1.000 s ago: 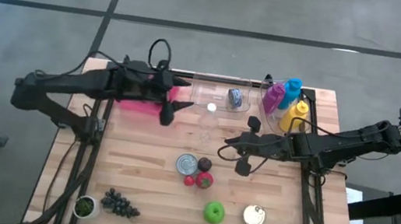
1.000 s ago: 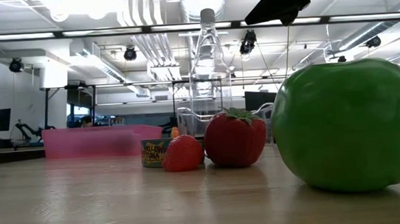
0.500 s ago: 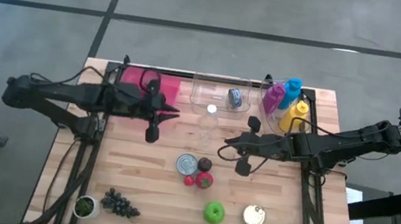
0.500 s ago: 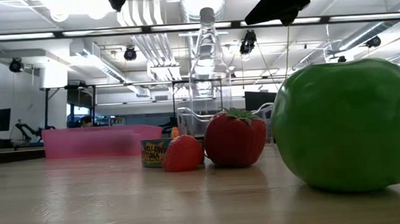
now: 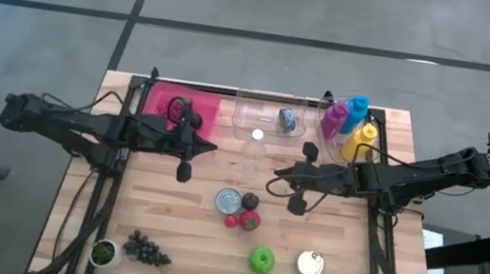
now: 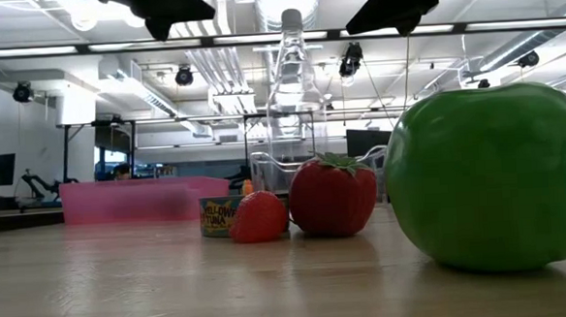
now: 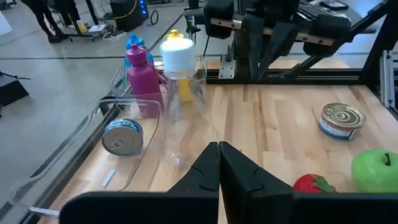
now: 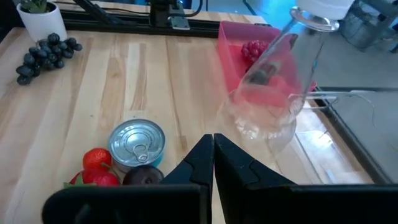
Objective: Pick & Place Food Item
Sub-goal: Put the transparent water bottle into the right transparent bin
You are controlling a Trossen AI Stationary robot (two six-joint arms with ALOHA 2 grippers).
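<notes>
A pink tray (image 5: 203, 104) stands at the far left of the table, and a red raspberry (image 8: 253, 50) lies in it. My left gripper (image 5: 213, 146) hovers shut just near of the tray, beside a clear bottle (image 5: 255, 148) with a white cap. It holds nothing. My right gripper (image 5: 280, 173) hovers shut on the bottle's other side, also with nothing in it. On the wood near them rest a tuna can (image 5: 229, 200), a dark plum (image 5: 250, 200), a strawberry (image 5: 251, 220) and a smaller red fruit (image 5: 231, 220).
A clear bin (image 5: 271, 122) with a blue can (image 5: 288, 118) stands at the back. Purple, blue and yellow bottles (image 5: 349, 125) stand to its right. A green apple (image 5: 261, 259), another can (image 5: 310, 264), grapes (image 5: 145, 250) and a small potted plant (image 5: 104, 253) sit near the front edge.
My left gripper has drawn back from over the pink tray toward the table's near and left edges. It was open then and has shut with nothing in it. The tray, partly covered before, now shows more.
</notes>
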